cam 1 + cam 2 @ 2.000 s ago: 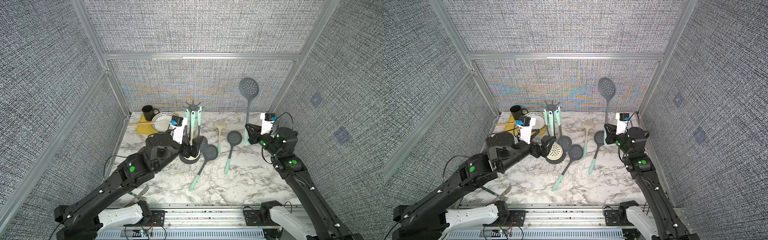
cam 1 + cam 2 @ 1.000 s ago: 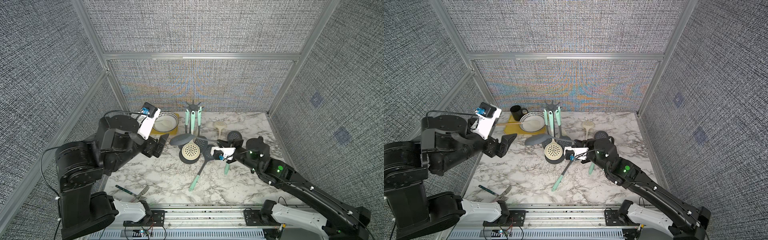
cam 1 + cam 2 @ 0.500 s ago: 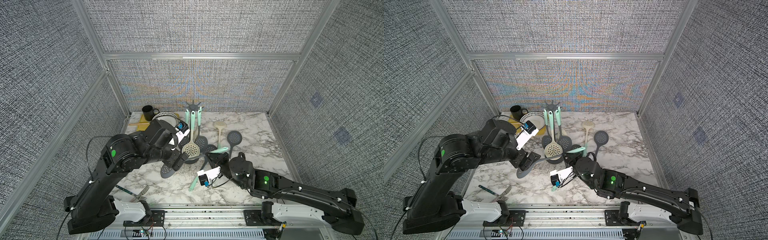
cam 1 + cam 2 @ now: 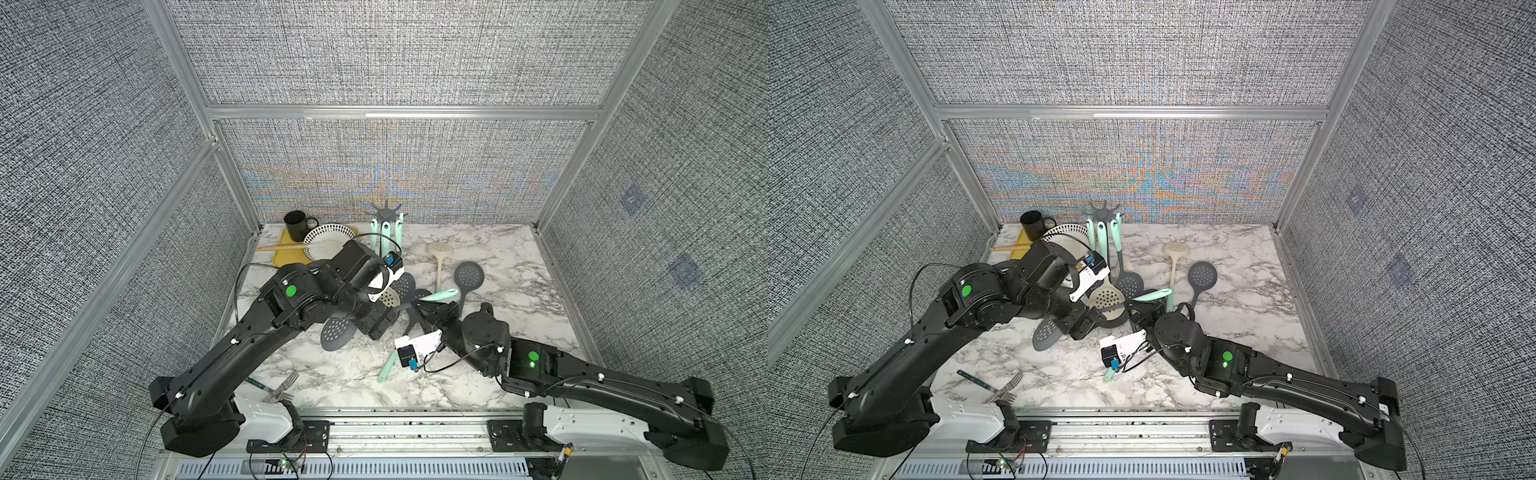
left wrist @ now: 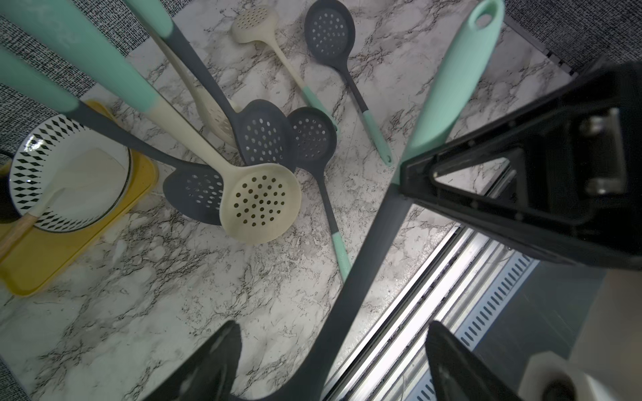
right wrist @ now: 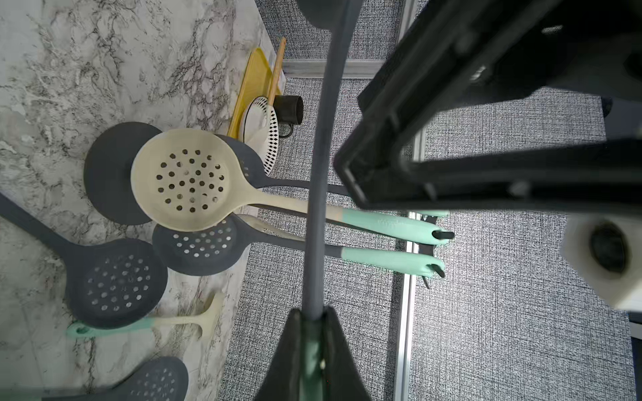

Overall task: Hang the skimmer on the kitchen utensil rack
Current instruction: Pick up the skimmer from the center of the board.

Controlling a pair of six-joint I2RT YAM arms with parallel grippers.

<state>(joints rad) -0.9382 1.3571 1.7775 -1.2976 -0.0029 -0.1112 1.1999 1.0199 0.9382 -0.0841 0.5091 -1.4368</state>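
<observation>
A: Count?
B: At least three hung skimmers (image 5: 260, 205) on the kitchen utensil rack (image 4: 386, 206), back edge; three loose skimmers (image 4: 468, 275) on the surface (image 4: 332, 376); one held skimmer (image 4: 337, 332).
A: Tools?
B: Right tool (image 6: 313, 314) clamps its handle; left tool (image 5: 330, 333) wide around its stem. Forks on the front surface.

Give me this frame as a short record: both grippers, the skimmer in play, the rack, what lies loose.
right gripper: shut on the held skimmer, at its mint end
left gripper: open, straddling its grey shaft
held skimmer: not yet hung, spanning both grippers
rack: upright at the back; three mint handles hung
loose on table: cream skimmer, dark skimmer, second dark skimmer
</observation>
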